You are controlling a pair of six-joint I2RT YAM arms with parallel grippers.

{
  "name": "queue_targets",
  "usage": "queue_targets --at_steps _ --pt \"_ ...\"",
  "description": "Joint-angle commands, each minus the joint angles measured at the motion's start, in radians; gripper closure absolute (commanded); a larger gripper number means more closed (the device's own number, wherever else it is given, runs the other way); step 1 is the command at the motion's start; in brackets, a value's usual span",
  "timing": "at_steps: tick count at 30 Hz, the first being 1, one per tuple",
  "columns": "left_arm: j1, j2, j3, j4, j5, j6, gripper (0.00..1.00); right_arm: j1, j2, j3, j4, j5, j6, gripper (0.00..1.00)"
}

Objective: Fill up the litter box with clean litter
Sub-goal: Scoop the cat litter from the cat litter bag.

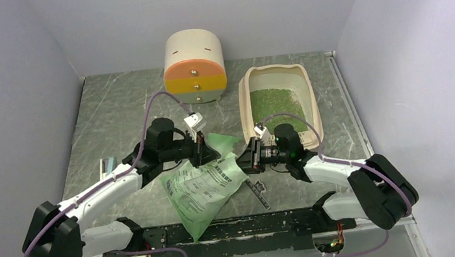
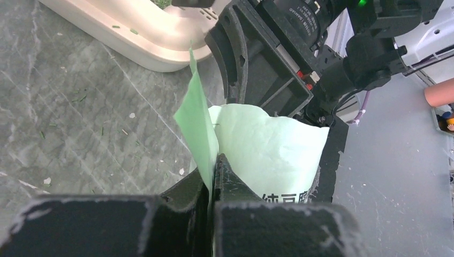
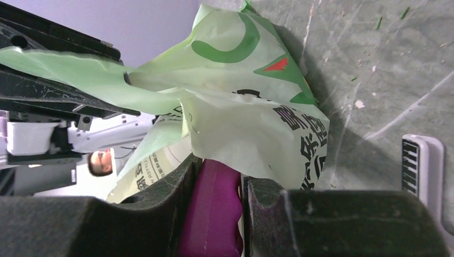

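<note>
While the litter box (image 1: 273, 68) sits back-right on the tabletop (image 1: 112, 116) w/ clean litter (image 1: 277, 102) spread over its floor, my right gripper (image 1: 251, 156), just in front of it, clamps a magenta scoop (image 3: 211, 214). My left gripper (image 1: 202, 150) is pinched tight on the green bag (image 1: 202, 187) edge, mid-tabletop.

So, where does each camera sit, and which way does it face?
Top external: above and behind, looking down at the table; left arm and right arm show.
Left wrist: on the wrist, looking along the left claw, shut on the green bag, toward the litter box.
Right wrist: likewise, along the right claw gripping the magenta scoop.
Shared: all show the bag.
</note>
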Motion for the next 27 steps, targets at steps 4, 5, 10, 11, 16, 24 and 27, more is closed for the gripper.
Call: queue_targets --at_steps 4,5,10,11,16,24,27 --pt "-0.006 -0.098 -0.036 0.100 -0.070 -0.017 0.95 0.025 -0.065 -0.046 0.280 -0.083 0.227 1.00" --pt "-0.006 -0.111 -0.047 0.108 -0.073 -0.021 0.95 0.024 -0.071 -0.060 0.320 -0.079 0.258 1.00" --pt "-0.006 -0.167 -0.085 0.148 -0.065 -0.036 0.95 0.024 -0.077 -0.111 0.480 -0.065 0.374 1.00" --pt "-0.006 -0.174 -0.091 0.153 -0.062 -0.036 0.95 0.024 -0.075 -0.121 0.517 -0.062 0.398 1.00" --pt "-0.005 -0.221 -0.120 0.185 -0.053 -0.049 0.95 0.008 -0.062 -0.157 0.648 -0.059 0.480 1.00" --pt "0.006 -0.268 -0.142 0.213 -0.044 -0.062 0.95 -0.082 -0.142 -0.223 0.669 -0.075 0.538 1.00" --pt "0.016 -0.294 -0.163 0.258 -0.036 -0.089 0.95 -0.142 -0.209 -0.235 0.594 -0.104 0.527 1.00"
